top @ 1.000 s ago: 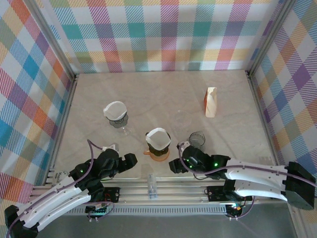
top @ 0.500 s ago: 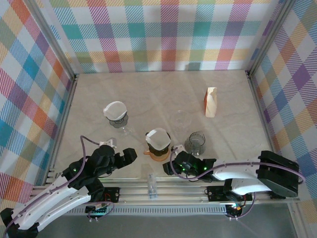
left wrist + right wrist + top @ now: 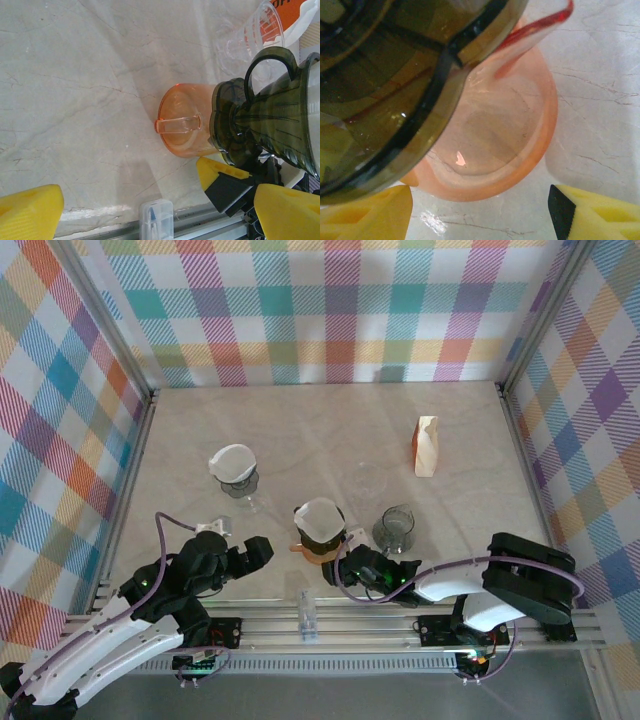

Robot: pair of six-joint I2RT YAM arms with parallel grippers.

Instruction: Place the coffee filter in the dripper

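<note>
Hovering: right claw (image 3: 347,562) open at 5 o'clock of dripper (image 3: 323,537) | left claw (image 3: 258,552) open at 8 o'clock | risk: a nudge to cup (image 3: 182,120) could topple dripper, spilling filter (image 3: 318,515)

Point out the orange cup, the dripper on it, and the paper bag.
orange cup (image 3: 184,100), left wrist view, its body.
dripper (image 3: 280,125), left wrist view, ribbed cone.
paper bag (image 3: 427,445), top view, its middle.

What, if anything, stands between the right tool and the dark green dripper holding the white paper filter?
Nothing visible. The right tool, open, sits close beside the orange translucent cup carrying the dark green plastic dripper, with bare marble tabletop before its yellow fingers. The smoky glass mug stands off to one side.
</note>
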